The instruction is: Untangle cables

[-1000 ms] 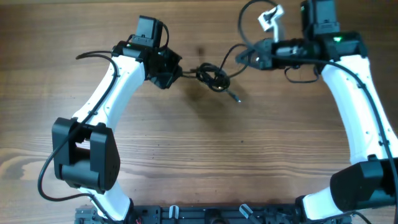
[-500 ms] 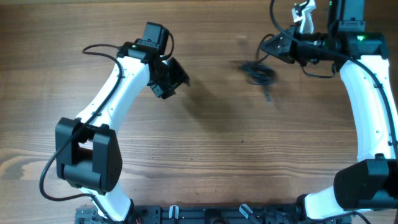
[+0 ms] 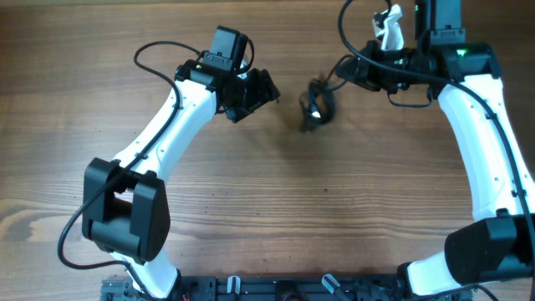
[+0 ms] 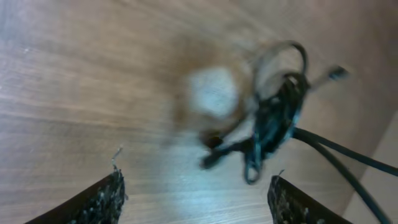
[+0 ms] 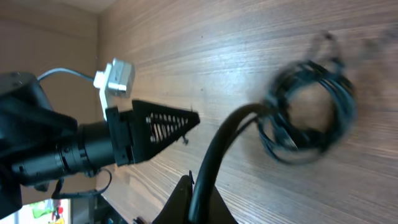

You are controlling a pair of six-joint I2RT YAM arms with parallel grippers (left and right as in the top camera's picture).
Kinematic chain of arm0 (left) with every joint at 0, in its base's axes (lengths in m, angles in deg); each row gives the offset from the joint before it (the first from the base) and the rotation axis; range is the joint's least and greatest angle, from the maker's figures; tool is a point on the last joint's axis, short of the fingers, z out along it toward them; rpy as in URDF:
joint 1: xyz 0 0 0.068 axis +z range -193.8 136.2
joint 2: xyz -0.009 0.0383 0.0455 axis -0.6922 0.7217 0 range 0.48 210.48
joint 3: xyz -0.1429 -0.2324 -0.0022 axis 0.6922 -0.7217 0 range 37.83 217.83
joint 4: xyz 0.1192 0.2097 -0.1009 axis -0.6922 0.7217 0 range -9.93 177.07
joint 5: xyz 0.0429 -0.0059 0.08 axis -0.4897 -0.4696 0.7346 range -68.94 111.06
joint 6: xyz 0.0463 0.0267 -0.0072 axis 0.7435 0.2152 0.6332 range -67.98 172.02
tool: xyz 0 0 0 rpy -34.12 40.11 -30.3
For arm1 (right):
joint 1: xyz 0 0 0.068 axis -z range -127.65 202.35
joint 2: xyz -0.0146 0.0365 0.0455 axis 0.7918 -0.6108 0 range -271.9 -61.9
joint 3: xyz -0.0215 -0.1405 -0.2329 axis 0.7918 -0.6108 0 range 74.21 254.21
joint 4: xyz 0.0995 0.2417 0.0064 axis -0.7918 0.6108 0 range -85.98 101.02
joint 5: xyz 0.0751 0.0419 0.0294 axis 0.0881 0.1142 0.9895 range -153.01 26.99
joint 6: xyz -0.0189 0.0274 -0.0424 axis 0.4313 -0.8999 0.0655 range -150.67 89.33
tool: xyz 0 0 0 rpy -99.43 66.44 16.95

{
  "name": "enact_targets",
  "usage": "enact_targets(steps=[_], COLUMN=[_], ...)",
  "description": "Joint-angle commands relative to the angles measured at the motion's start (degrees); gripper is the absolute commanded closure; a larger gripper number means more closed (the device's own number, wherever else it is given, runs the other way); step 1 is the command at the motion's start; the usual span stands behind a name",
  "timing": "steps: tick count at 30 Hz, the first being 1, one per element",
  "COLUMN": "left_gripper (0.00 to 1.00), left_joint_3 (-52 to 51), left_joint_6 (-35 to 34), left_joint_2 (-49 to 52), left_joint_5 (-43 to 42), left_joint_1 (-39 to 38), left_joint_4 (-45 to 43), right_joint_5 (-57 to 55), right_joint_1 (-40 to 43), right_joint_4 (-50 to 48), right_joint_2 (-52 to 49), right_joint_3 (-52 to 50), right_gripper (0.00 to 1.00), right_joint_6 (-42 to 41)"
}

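The left pincer [image 3: 257,96] stands open over the streaky wood-grain counter [image 3: 251,192]. Its two dark, rough-edged fingertips [image 4: 102,199] are wide apart with nothing between them, and it aims rightward. Just to its right, apart from it, are the cables [image 3: 317,104] — thin black cords wound into one small oval knot. The knot's long axis runs from the robot's side toward the far edge, and a stubby plug end [image 4: 211,160] pokes out on the near side. Both wrist views blur it, so whether it rests on the wood I cannot tell. One cord leads right from the knot into the right pincer [image 3: 344,73] — clamped on that strand, pointing left.
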Motion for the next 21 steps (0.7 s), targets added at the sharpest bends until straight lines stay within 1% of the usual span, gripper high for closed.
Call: enact_targets(steps=[1,4,11,14,18,21], left_gripper=[0.25,0.24,0.24,0.24,0.25,0.25], left_joint_3=[0.28,0.28,0.28,0.28,0.28,0.28], left_joint_6=[-1.01,-0.96,-1.07,-2.69,-7.08,-8.2], left_joint_2=[1.75,3.23,7.08,9.25,11.45,12.11], left_joint_5=[-2.43,-5.14,-8.5,-8.9,-8.9,-8.79], left_joint_1=[-0.02,-0.02,-0.85,-2.43,-5.05,-6.69], left_joint_4=[-2.62,-5.84,-13.09,-15.06,-18.03,-21.53], right_joint_5=[0.87,0.81,0.85,0.83,0.81,0.83], right_joint_1=[-0.55,-0.81,-0.85,-0.85,-0.85,-0.85], right_joint_4=[0.44,2.03,3.76,3.52,3.48,3.5], right_joint_2=[0.9,0.87,0.87,0.87,0.87,0.87], right_joint_3=[0.63,0.63,0.63,0.63,0.63,0.63], right_gripper=[0.96,0.96,0.96,0.96,0.96,0.96], right_joint_6=[0.98,1.95,3.02,2.99,2.99,2.99])
